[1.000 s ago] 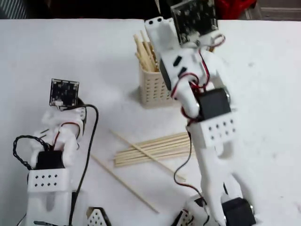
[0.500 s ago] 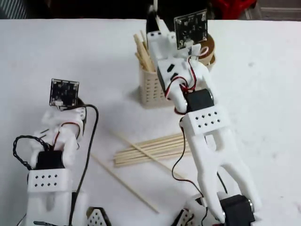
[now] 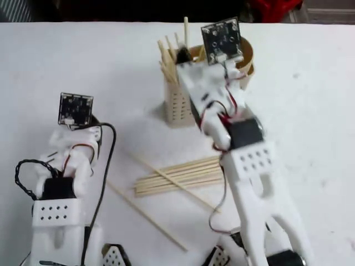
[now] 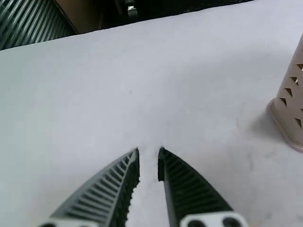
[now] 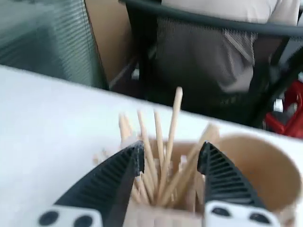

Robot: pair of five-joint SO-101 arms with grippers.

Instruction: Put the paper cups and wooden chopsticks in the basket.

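A beige slotted basket stands at the back of the table with several wooden chopsticks upright in it. My right gripper hangs just above it, open; in the right wrist view its jaws straddle the chopstick tops, and one tall stick rises between them. A brown paper cup sits inside the basket. A bundle of chopsticks lies flat mid-table, with a single stick in front of it. My left gripper rests low at the left, shut with a thin slit and nothing in it.
The right arm's white body crosses over the end of the flat bundle. The basket's corner shows far off in the left wrist view, with bare white table in between. A black cable runs by the left arm.
The right arm has come down and its gripper now sits over the basket. A tall chopstick now stands up out of the basket. The left arm has kept still.
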